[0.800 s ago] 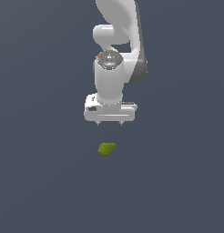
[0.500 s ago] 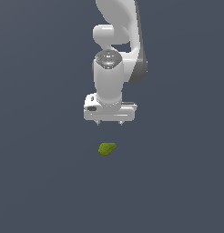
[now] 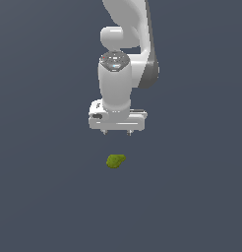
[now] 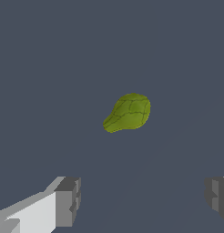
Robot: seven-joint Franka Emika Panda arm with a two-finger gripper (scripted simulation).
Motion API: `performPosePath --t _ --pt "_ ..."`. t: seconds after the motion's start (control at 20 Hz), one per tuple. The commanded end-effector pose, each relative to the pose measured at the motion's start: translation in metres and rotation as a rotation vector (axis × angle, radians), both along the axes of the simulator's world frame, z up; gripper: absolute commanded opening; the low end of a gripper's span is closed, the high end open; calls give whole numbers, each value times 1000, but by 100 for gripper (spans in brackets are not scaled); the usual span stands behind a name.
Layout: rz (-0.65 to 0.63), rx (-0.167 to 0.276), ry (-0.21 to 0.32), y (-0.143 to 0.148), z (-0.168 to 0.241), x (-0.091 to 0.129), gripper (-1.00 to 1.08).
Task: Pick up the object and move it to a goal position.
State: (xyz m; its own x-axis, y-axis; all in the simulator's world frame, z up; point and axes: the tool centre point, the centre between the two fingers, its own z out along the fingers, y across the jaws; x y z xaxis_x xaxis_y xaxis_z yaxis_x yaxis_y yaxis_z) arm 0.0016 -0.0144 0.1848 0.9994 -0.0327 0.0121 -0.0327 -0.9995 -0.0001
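The object [image 3: 115, 161] is a small olive-green lumpy blob with one pointed end, lying on the flat dark grey ground. It also shows in the wrist view [image 4: 128, 113], ahead of the fingers. My white gripper [image 3: 117, 132] hangs above it and slightly behind, pointing down, apart from it. Its jaws are open and empty, with two grey fingertips [image 4: 68, 201] spread wide, a little wider than the object.
The dark grey ground [image 3: 44, 187] fills both views. The white arm [image 3: 125, 44] rises behind the gripper to the top edge of the exterior view.
The gripper has stayed at about the same place above the object, with at most a slight shift. The object has not moved.
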Motion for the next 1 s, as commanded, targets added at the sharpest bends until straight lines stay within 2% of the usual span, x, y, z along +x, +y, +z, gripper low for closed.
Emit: performPosePath --t 0.0,0.45,0.95 --pt "-9 0 1 0 -1 0 100" --pt "-120 6 3 0 -8 5 100" --pt "-364 14 9 -2 -24 16 100"
